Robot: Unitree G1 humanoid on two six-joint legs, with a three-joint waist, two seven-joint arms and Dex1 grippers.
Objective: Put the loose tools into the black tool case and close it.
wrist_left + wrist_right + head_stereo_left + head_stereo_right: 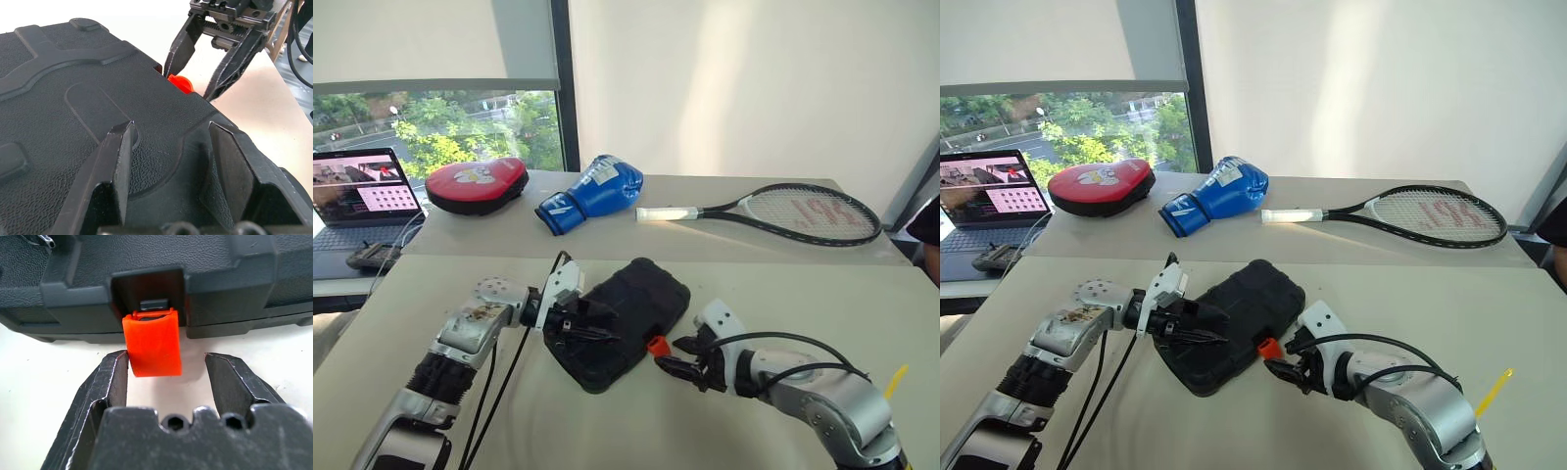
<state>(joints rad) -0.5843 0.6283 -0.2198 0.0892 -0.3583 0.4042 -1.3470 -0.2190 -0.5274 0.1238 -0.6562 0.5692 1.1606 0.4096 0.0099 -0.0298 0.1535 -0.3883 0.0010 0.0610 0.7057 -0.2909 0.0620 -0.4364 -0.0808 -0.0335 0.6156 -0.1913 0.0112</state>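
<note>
text check | tennis racket [803, 212]: red marking on the strings, can't make it out | blue boxing glove [594, 193]: white logo and label, illegible | laptop [360, 194]: screen content too small to read

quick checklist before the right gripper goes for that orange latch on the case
1. Lid of the black tool case down on its base: ok, shell looks closed.
2. Orange latch fastened: not ok, it hangs loose, flipped away from the case edge.
3. Right gripper lined up with the latch: ok, its open fingers stand either side of the latch tip, one finger near it.
4. Left gripper steadying the case: ok, open fingers resting on the lid's left side.
5. Loose tools left on the table: ok, none seen near the case.
6. All tools inside: cannot tell, lid hides them.
</note>
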